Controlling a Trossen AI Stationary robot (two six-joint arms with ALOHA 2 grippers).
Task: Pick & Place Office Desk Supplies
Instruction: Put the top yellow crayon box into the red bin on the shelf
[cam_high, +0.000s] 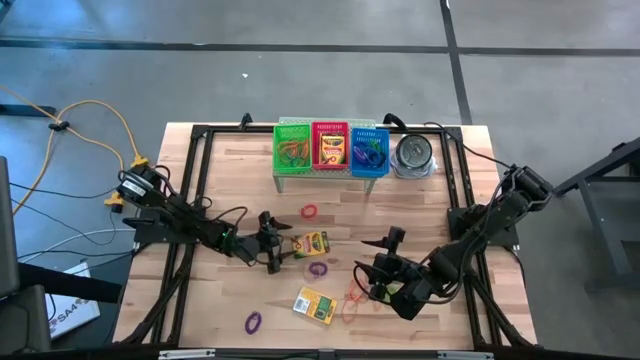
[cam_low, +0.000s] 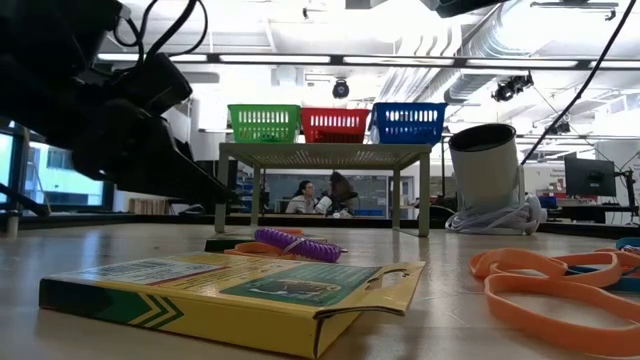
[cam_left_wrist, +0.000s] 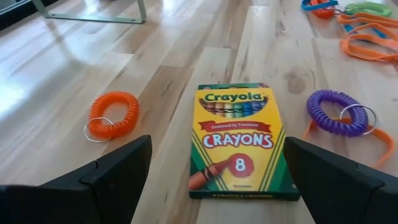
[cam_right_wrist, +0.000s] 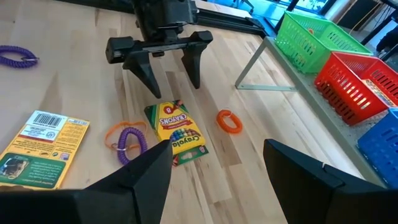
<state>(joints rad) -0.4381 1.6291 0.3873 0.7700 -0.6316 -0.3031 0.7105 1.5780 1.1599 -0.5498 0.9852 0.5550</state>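
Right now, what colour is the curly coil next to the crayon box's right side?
Purple spiral coil; clearest in the left wrist view.

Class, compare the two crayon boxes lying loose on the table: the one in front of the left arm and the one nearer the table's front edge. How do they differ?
The crayon box by the left end effector lies printed front up, showing the Crayola Crayons name; the front-edge crayon box lies back up, showing a barcode and small print. The first lies just ahead of the open left end effector; the second lies apart from both arms. Both are flat, yellow-and-green, and rest on the wooden table.
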